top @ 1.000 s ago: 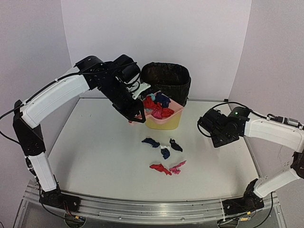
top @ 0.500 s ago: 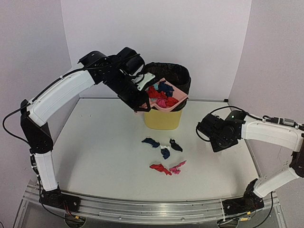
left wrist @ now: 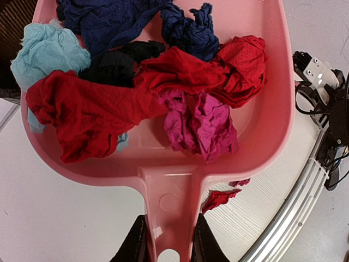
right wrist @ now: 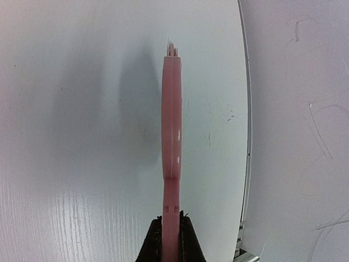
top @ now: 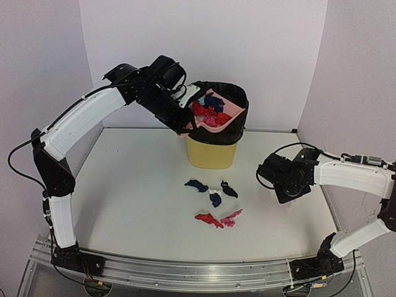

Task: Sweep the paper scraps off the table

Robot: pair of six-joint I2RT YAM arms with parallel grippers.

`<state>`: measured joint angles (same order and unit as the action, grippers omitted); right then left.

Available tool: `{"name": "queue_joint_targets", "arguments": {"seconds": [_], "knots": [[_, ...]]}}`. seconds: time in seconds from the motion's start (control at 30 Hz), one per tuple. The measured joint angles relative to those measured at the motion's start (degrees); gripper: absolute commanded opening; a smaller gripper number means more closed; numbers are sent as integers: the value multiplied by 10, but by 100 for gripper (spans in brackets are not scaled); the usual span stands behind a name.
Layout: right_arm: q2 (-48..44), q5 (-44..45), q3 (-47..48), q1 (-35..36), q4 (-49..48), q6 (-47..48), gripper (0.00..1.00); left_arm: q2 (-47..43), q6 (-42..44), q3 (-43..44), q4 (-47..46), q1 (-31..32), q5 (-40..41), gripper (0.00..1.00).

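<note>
Pink plastic fills the left wrist view: the dustpan (left wrist: 270,103) is heaped with paper scraps (left wrist: 98,109), crumpled wads of red, magenta, navy, black and one light blue, all creased and twisted. The left end effector (left wrist: 168,243) is clamped on the dustpan's handle, fingers tight on either side. From above, the pan sits tilted over the mouth of the black-lined yellow bin (top: 210,154) at the middle of the worktop's (top: 124,204) back edge. And look at the centre of the worktop: loose scraps (top: 209,219) lie in a small scatter (two navy, one black, a white fleck, then red and pink nearest the front edge). Over by the right edge, the right end effector (right wrist: 170,234) is closed on a slim pink brush (right wrist: 172,125), held above the white surface, pale bristles just showing at its far tip.
</note>
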<state>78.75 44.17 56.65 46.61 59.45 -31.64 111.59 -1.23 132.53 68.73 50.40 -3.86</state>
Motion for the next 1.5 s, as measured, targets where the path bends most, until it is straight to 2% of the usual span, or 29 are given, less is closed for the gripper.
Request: {"name": "queue_joint_targets", "arguments": {"seconds": [0.33,0.73,1.0,1.27,1.5], "knots": [[-9,-13,-4,0,0,1,0,15,0,6,-58,-15,23,0],[-23,-40,-19,0,0,1,0,51,-7,32,-110,-35,99,0],[-30,-51,-38,0,0,4,0,56,-20,32,-147,-36,170,0],[-34,-59,-54,0,0,5,0,78,-24,48,-180,-36,279,0],[-34,-64,-56,0,0,4,0,122,31,66,-225,-35,363,0]]}}
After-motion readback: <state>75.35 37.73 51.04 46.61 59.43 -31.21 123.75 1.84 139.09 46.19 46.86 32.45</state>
